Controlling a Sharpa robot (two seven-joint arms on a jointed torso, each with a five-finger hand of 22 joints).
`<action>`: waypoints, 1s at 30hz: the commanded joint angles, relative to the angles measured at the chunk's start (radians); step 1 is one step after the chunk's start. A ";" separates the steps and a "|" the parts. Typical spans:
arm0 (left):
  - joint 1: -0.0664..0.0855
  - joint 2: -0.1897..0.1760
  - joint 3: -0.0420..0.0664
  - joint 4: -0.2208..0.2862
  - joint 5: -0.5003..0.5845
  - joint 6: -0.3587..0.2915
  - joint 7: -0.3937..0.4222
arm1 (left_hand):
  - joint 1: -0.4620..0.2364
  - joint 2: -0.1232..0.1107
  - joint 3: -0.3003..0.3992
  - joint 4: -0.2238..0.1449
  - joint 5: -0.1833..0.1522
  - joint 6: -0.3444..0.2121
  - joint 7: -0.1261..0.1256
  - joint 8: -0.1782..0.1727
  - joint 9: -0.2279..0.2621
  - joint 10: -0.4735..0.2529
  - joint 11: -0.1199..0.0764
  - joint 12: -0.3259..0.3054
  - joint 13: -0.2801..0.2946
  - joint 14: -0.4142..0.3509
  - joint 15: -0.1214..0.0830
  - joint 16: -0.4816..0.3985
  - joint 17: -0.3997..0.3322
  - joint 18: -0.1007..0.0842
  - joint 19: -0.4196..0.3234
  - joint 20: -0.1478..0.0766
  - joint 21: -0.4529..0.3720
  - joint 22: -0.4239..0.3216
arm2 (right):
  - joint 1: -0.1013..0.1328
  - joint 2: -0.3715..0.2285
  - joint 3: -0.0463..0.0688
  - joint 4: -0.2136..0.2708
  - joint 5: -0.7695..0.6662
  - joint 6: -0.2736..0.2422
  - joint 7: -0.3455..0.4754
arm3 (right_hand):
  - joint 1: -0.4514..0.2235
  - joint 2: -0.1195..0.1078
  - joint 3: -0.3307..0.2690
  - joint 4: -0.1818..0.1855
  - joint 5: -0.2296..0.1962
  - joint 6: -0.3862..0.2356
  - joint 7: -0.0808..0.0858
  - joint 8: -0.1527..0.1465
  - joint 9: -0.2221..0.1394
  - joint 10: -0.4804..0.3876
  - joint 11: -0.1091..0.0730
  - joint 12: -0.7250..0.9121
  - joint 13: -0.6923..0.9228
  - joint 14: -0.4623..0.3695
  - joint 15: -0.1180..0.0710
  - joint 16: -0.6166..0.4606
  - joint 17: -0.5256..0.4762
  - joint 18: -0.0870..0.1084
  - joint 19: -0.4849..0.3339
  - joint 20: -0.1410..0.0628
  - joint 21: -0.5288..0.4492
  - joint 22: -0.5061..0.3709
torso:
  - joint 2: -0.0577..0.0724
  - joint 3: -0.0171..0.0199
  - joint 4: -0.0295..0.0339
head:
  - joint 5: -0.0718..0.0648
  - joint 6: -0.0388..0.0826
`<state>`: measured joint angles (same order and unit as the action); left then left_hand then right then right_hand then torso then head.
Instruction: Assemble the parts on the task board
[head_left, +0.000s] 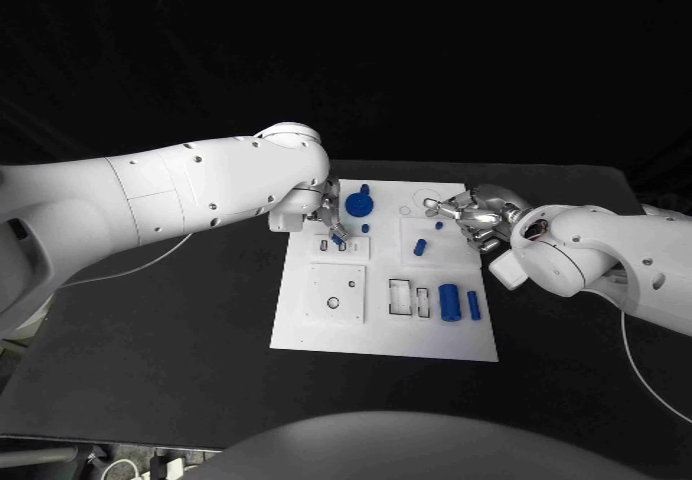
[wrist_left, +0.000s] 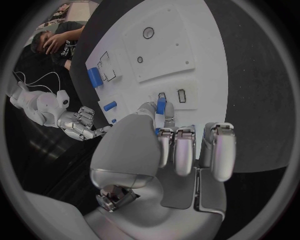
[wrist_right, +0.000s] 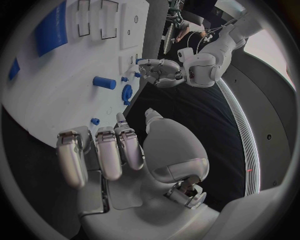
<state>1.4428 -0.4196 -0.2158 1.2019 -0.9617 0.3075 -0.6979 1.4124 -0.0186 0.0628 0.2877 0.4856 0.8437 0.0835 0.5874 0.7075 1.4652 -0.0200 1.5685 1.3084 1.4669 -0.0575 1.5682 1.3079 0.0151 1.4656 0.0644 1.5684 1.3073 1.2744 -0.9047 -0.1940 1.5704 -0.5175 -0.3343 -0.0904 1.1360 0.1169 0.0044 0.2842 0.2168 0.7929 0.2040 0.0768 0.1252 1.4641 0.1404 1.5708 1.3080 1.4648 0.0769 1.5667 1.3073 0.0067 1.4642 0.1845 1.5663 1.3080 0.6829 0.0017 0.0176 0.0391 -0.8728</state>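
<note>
The white task board (head_left: 325, 330) lies mid-table. My left hand (head_left: 326, 213) hovers over its far left part and pinches a small blue piece (wrist_left: 160, 107) between thumb and a finger, just above two small slots (wrist_left: 182, 95). My right hand (head_left: 472, 214) is at the board's far right corner, fingers closed, holding nothing; the right wrist view shows its palm (wrist_right: 165, 145) beside the board's edge. On the board are a round blue part (head_left: 359, 205), a short blue cylinder (head_left: 420, 246), a large blue cylinder (head_left: 450, 301) and a slim blue piece (head_left: 473, 305).
The board has a square plate with a round hole (head_left: 335, 302) at its near left and two rectangular recesses (head_left: 400, 293) in the middle. The black table (head_left: 159, 340) surrounds it. A white cable (head_left: 635, 350) trails on the right.
</note>
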 joint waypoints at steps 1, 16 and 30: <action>0.003 0.005 0.000 -0.002 -0.019 0.029 -0.171 | -0.015 0.004 0.004 0.004 -0.003 0.065 -0.055 -0.004 0.044 0.106 -0.006 0.002 0.262 0.104 -0.009 0.003 0.263 -0.015 0.105 -0.006 0.002 0.263 | -0.001 0.002 0.000 0.000 -0.007 0.013 0.002 | -0.003 0.009 -0.005 -0.001 0.003 -0.006 0.015 0.005 0.000 0.107 0.007 0.000 0.263 0.106 0.008 0.004 0.263 -0.007 0.107 0.006 0.004 0.263 | 0.001 0.0001 -0.0014 | 0.002 0.000; -0.001 0.021 -0.001 -0.027 0.005 0.041 -0.171 | -0.026 0.016 0.021 0.003 0.000 0.086 -0.061 -0.007 0.054 0.106 -0.013 0.002 0.262 0.104 -0.013 0.003 0.263 -0.015 0.105 -0.008 0.002 0.263 | -0.001 0.001 0.000 0.000 -0.006 0.014 0.002 | -0.003 0.010 -0.006 -0.001 0.003 -0.007 0.016 0.005 0.000 0.107 0.008 0.000 0.263 0.106 0.009 0.004 0.263 -0.007 0.107 0.007 0.004 0.263 | 0.001 -0.0008 -0.0010 | 0.002 0.000; -0.002 0.019 -0.001 -0.024 0.011 0.044 -0.167 | -0.024 0.009 0.032 0.001 0.001 0.090 -0.064 -0.014 0.059 0.106 -0.015 0.002 0.262 0.104 -0.015 0.003 0.263 -0.015 0.105 -0.010 0.002 0.263 | -0.001 0.002 0.000 -0.001 -0.006 0.015 0.003 | -0.003 0.010 -0.006 -0.001 0.003 -0.007 0.016 0.005 0.000 0.107 0.008 0.000 0.263 0.106 0.009 0.004 0.263 -0.007 0.107 0.007 0.004 0.263 | 0.000 -0.0005 -0.0009 | 0.003 0.000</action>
<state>1.4409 -0.4019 -0.2174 1.1749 -0.9606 0.3327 -0.6980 1.3887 -0.0058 0.0888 0.2866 0.4848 0.8597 0.0889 0.5760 0.7292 1.4651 -0.0269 1.5685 1.3085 1.4668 -0.0646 1.5682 1.3076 0.0151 1.4692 0.0609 1.5684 1.3073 1.2741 -0.9038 -0.1940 1.5693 -0.5174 -0.3340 -0.0907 1.1360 0.1169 0.0044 0.2842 0.2168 0.7929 0.2040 0.0768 0.1251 1.4641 0.1403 1.5708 1.3079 1.4684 0.0804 1.5667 1.3079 0.0066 1.4642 0.1845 1.5663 1.3076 0.6834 0.0012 0.0172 0.0410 -0.8728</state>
